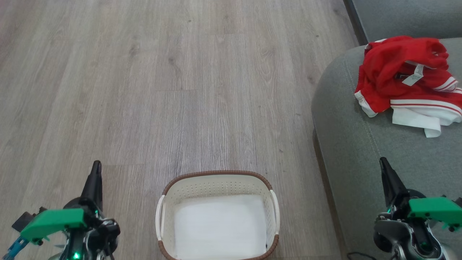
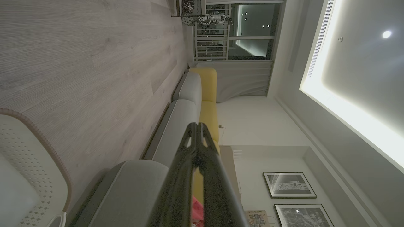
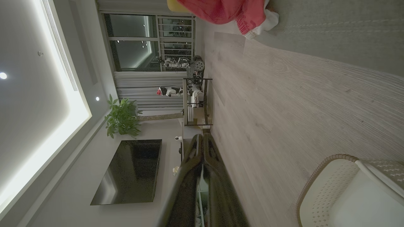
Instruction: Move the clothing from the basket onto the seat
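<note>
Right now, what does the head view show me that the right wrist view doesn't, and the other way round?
Head view: the left gripper, shut, and the white label on the clothing. Right wrist view: a dark screen, a potted plant and a lit window. Both: the red clothing lying on the seat, the basket with nothing red in it, and the shut right gripper.

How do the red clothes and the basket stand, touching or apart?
Apart. The head view shows the clothing heaped on the seat, with a stretch of floor between it and the basket.
</note>
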{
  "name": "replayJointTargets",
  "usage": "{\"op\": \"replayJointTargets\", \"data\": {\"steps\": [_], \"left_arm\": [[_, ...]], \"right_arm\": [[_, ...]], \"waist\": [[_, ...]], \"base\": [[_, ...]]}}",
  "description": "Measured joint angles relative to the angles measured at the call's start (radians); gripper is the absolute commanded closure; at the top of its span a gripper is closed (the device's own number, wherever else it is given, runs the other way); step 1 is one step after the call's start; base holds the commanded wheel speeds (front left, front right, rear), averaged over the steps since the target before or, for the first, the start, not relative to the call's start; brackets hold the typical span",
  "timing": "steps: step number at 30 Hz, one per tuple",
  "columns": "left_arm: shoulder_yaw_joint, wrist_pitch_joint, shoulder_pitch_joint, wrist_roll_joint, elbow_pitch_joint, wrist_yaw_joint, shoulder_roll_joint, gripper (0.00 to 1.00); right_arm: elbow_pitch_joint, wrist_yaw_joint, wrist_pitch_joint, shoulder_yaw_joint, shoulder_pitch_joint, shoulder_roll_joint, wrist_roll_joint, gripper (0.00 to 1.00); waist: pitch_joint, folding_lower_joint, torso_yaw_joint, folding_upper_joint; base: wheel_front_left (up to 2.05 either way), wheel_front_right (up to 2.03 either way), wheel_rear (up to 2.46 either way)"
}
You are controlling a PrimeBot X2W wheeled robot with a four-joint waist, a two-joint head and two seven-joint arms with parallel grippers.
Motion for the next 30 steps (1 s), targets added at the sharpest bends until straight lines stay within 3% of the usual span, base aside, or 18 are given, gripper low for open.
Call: {"op": "replayJointTargets", "data": {"steps": [30], "left_arm": [[0.000, 0.000, 0.000, 0.000, 0.000, 0.000, 0.000, 1.00]], "right_arm": [[0.000, 0.000, 0.000, 0.000, 0.000, 0.000, 0.000, 1.00]], "waist": [[0.000, 0.0000, 0.000, 0.0000]], "base": [[0.00, 0.00, 0.00]]}}
